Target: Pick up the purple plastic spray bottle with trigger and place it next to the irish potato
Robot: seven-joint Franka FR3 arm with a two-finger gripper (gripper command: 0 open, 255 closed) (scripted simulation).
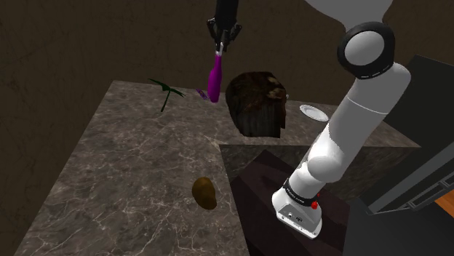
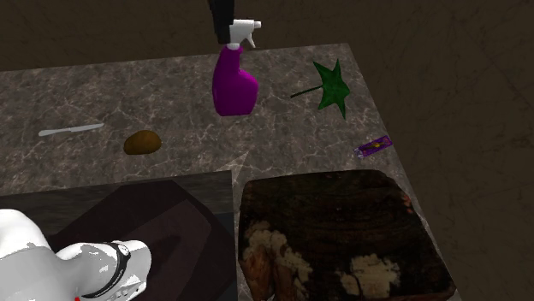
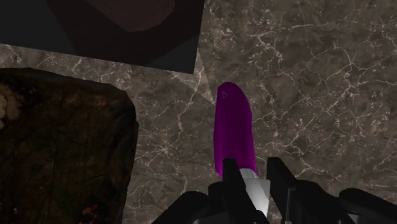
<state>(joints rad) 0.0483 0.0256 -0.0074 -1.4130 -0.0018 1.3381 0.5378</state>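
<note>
The gripper has its fingers closed on the bottle. They clasp the white neck just under the trigger head, and the purple body hangs below. The bottle is well apart from the potato, beyond it toward the counter's far edge in the shoulder view. Whether its base touches the counter I cannot tell.

The bottle looks like light, stiff plastic. Its rounded body is smooth and probably slippery, so the narrow neck is the safer hold. Held that high it may swing or tilt, so a slow carry would suit it, and it should be set down upright just beside the potato.

The second exterior view gives the trigger head's shape, and a pale utensil on the side of the potato away from the bottle. The shoulder view gives a white plate, well apart from the potato past a dark block. The wrist view gives the clasp itself, both fingers pressed against the neck
</note>
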